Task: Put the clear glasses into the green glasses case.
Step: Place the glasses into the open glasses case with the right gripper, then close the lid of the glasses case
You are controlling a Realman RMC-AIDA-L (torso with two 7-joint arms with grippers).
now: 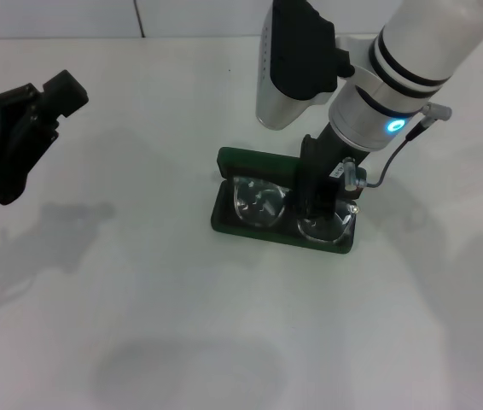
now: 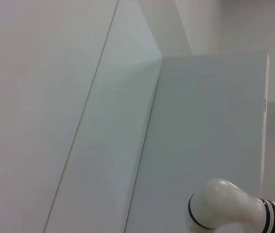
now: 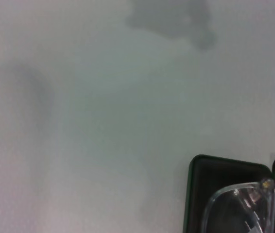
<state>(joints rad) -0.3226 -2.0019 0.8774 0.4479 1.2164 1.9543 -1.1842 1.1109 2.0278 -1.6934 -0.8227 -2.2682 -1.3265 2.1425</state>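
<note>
The green glasses case (image 1: 246,160) lies open on the white table, its lid standing up at the far side. The clear glasses (image 1: 260,202) are held just over its dark tray, lenses facing up. My right gripper (image 1: 317,212) reaches straight down over the right half of the case and is shut on the glasses near the right lens. In the right wrist view one corner of the case (image 3: 194,194) and one clear lens rim (image 3: 234,199) show. My left gripper (image 1: 21,128) hangs parked far to the left, well away from the case.
The white table (image 1: 182,342) stretches around the case on all sides. A grey cable (image 1: 388,166) loops off the right wrist beside the case. The left wrist view shows only pale walls and a white arm segment (image 2: 225,206).
</note>
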